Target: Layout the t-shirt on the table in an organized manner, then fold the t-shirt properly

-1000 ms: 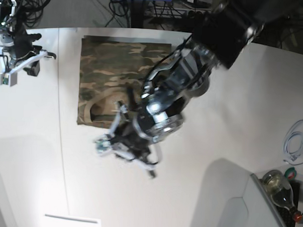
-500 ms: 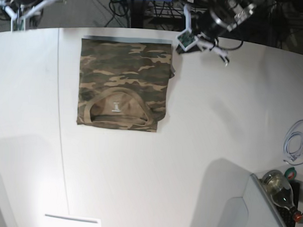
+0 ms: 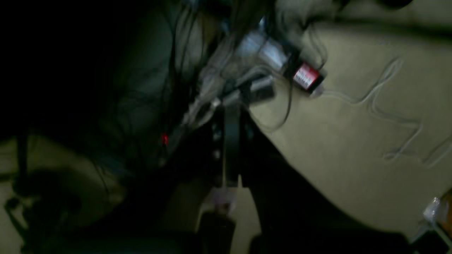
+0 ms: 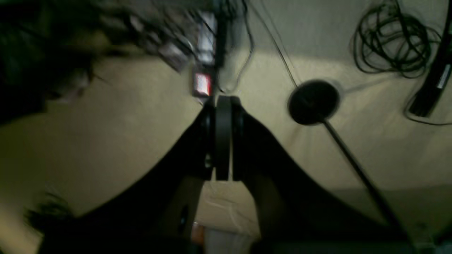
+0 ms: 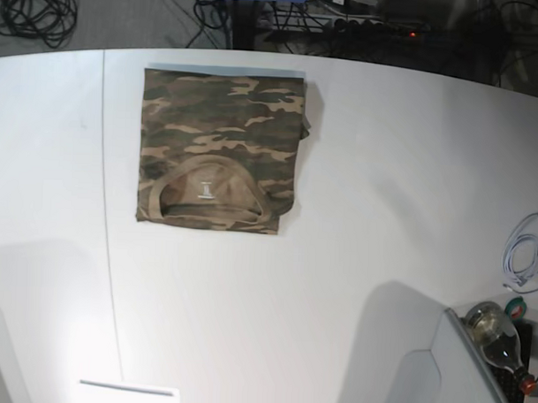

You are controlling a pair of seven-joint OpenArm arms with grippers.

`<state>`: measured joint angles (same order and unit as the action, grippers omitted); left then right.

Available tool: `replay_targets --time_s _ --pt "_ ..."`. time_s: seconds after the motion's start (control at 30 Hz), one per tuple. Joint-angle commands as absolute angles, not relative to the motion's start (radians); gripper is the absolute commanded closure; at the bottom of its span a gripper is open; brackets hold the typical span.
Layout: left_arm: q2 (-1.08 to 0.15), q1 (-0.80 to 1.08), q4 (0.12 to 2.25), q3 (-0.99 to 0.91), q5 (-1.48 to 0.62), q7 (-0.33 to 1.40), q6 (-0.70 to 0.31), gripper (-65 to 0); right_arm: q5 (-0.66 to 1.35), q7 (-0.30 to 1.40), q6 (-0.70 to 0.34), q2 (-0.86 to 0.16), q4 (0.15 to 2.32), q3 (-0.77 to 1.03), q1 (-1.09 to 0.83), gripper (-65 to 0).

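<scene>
T-shirt (image 5: 220, 148) lies folded, apart from both jaws.

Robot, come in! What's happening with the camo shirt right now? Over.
Left claw shut, empty; right claw shut, empty. Camouflage t-shirt lies folded in a neat rectangle on the white table. Nothing on it.

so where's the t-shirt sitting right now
In the base view the t-shirt lies folded on the table, upper left of centre, near the far edge, just right of the thin dark seam.
</scene>
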<state>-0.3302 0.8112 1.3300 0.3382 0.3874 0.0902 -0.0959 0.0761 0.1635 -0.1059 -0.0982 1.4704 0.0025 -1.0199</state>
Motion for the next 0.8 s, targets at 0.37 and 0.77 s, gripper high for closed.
replay_targets --time_s 0.37,0.77 --pt "-0.09 0.186 0.0 0.42 0.016 -0.318 0.027 0.0 0.076 -0.331 -0.101 -0.137 0.081 -0.47 -0.331 0.0" --pt "-0.068 0.165 0.076 0.429 -0.058 -0.315 0.03 0.0 0.077 -0.437 -0.093 -0.131 0.114 -0.545 -0.275 0.0"
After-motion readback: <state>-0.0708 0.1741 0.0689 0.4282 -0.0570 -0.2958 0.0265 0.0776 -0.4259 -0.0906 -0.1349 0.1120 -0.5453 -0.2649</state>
